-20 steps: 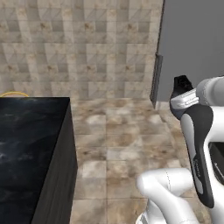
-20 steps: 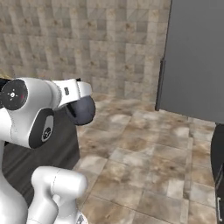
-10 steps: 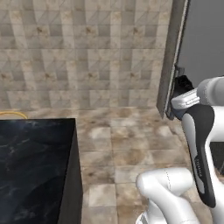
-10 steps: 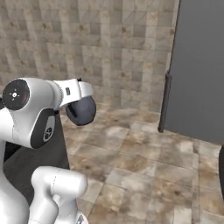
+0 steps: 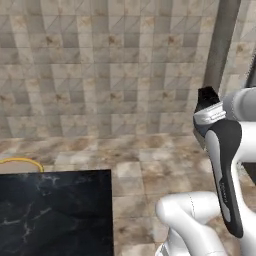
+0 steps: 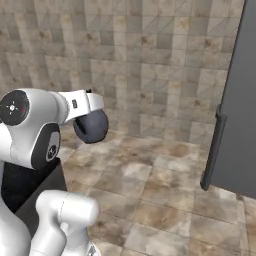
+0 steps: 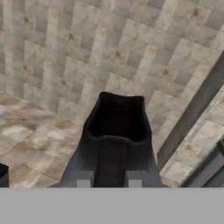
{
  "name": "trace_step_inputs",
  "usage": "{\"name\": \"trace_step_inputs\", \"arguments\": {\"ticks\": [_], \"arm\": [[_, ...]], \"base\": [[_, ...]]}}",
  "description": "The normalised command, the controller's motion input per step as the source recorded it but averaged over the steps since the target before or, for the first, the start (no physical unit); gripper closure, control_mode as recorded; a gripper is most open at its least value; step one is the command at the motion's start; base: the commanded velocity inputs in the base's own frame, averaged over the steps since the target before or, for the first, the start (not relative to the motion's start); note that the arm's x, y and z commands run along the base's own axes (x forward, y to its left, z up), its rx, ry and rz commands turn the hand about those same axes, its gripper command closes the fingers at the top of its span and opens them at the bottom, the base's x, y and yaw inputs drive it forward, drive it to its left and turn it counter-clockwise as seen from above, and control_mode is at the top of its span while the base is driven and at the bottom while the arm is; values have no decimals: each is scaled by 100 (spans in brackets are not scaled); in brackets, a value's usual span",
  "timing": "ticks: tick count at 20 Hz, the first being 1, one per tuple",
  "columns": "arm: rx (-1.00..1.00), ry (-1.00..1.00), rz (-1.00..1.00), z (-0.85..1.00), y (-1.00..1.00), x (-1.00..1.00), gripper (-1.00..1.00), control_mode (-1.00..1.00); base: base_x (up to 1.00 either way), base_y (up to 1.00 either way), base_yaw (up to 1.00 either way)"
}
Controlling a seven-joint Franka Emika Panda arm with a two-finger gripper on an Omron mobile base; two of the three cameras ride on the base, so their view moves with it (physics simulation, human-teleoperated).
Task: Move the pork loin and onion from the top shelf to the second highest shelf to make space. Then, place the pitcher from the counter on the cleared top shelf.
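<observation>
One pitcher (image 7: 114, 131) counted, being pinched at its rear by the pincer (image 7: 106, 183), fingertips pressing in on the dark handle from both sides. Holding it up in the air, left of the fridge door (image 6: 242, 100) and well apart from it, above the tiled floor. Judging this as the last step: carrying the pitcher toward the top shelf, the food-moving part presumably being done, though not confirming that from here. Next move likely calling for closing the distance to the fridge door, getting round it to the compartment, then raising and levelling the pitcher before setting it down; watching the loop handle and the wide belly for clearance.

Counting the rest: one fridge door, grey, with one bar handle (image 6: 213, 150) on its left edge; one black marbled worktop (image 5: 50, 215), far left of the fridge door; one thin yellow rim (image 5: 20, 161) peeking over the worktop's far edge, not identifying it.
</observation>
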Motion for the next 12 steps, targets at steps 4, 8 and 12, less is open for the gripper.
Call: {"name": "trace_step_inputs", "arguments": {"ticks": [4,8,12], "arm": [[0,0,0,0,0,0,100,100],[0,0,0,0,0,0,100,100],[0,0,0,0,0,0,100,100]], "base": [[100,8,-12],[100,0,-18],[100,3,-26]]}}
